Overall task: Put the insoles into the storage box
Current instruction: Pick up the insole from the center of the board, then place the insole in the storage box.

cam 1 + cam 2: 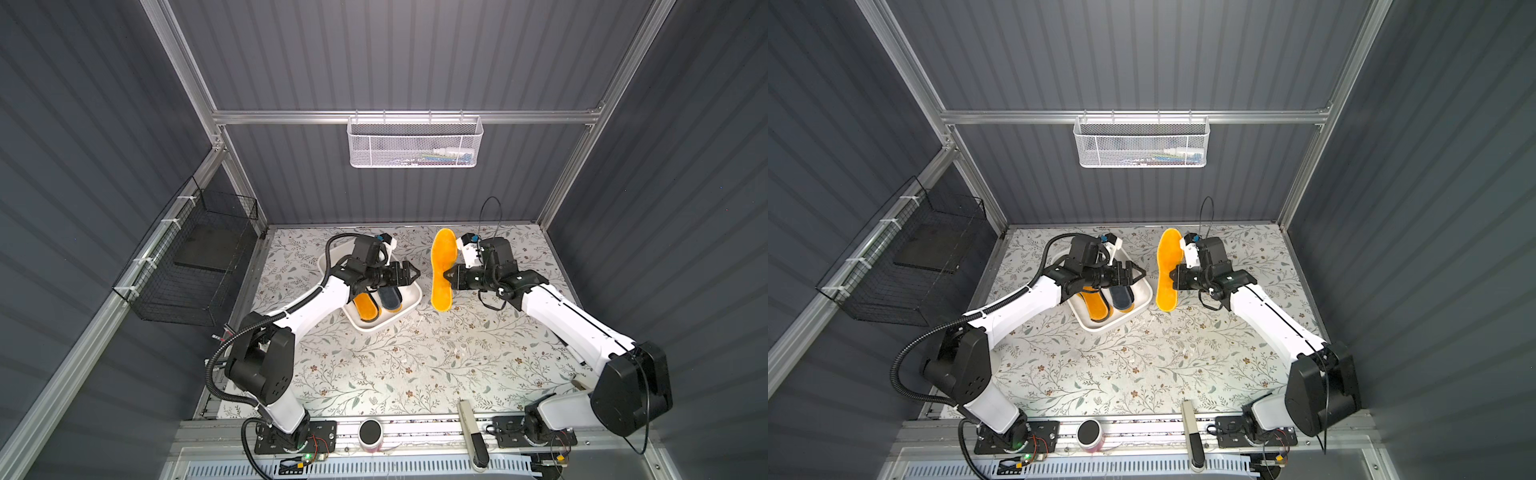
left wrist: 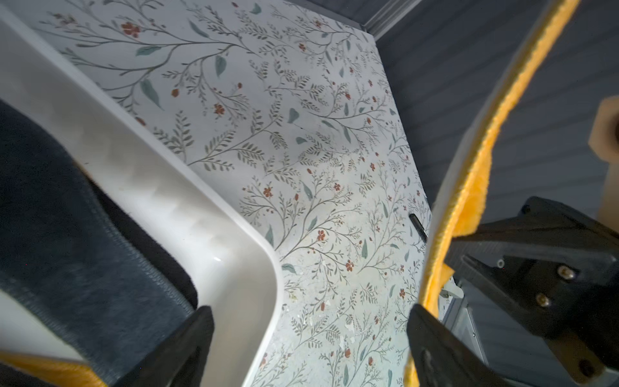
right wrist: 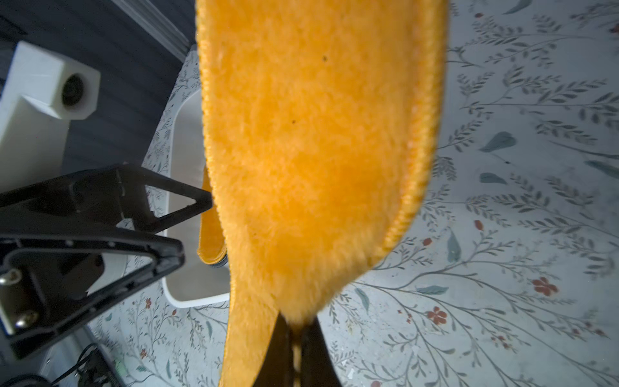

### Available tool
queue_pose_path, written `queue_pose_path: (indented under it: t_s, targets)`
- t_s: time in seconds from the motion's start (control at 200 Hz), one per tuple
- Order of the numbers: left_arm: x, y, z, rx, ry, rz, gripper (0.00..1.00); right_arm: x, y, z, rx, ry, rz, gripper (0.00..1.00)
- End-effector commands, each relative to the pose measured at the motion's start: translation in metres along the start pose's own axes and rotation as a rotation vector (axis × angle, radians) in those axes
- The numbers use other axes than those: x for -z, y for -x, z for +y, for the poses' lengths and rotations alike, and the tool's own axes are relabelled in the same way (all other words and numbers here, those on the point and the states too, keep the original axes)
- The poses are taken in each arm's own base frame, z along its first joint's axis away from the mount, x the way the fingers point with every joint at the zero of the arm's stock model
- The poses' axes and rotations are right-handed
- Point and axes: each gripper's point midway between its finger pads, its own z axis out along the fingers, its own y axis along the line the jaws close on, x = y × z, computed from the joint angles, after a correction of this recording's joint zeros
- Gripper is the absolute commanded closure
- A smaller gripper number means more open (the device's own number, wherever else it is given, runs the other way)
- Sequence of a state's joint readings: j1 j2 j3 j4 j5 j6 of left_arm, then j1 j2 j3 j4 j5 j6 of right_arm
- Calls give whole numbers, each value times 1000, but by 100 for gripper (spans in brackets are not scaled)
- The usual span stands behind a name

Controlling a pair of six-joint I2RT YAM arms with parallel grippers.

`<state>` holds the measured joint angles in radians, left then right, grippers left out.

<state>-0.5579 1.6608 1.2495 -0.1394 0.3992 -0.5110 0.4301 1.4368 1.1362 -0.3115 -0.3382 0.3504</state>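
My right gripper [image 1: 448, 276] [image 1: 1173, 276] [image 3: 296, 326] is shut on the long edge of an orange-yellow insole [image 1: 442, 270] [image 1: 1168, 270] [image 3: 311, 134], holding it on edge above the table. The white storage box [image 1: 409, 309] [image 1: 1142, 309] [image 2: 234, 234] [image 3: 187, 295] lies to its left. In the box are an orange insole [image 1: 368, 307] [image 1: 1098, 309] and a fuzzy dark grey-blue insole [image 1: 390, 297] [image 2: 83, 251]. My left gripper [image 1: 415, 274] [image 1: 1142, 274] [image 2: 310, 311] hovers open over the box's right rim, pointing at the held insole [image 2: 475, 174]. Nothing sits between its fingers.
A white mesh basket [image 1: 415, 143] hangs on the back rail. A black wire basket [image 1: 199, 257] is fixed to the left wall. At the front edge stand a round black-topped cup [image 1: 370, 432] and a white and black tool [image 1: 471, 432]. The floral table [image 1: 395, 365] spreads in front.
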Motion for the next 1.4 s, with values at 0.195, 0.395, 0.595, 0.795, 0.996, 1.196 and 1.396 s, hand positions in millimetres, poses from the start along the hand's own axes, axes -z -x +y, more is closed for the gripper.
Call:
queue_pose_path:
  t_s: [0.195, 0.395, 0.595, 0.795, 0.996, 1.196, 1.396]
  targets:
    - [10, 7, 0, -60, 9, -48, 16, -27, -12, 41, 71, 81, 111, 93]
    - [16, 5, 4, -61, 38, -58, 20, -32, -16, 44, 72, 77, 117, 93]
    - [17, 7, 0, -61, 18, -78, 36, -27, -16, 50, 80, 104, 107, 92]
    - [10, 6, -12, -29, -85, -79, 55, -28, -16, 54, 74, 117, 102, 92]
    - [8, 4, -15, -13, -113, -75, 58, -31, -16, 56, 71, 123, 100, 92]
    - [8, 3, -17, -4, -125, -70, 61, -32, -12, 54, 70, 111, 85, 91]
    - [9, 3, -16, 0, -121, -72, 76, -32, -9, 55, 71, 112, 77, 90]
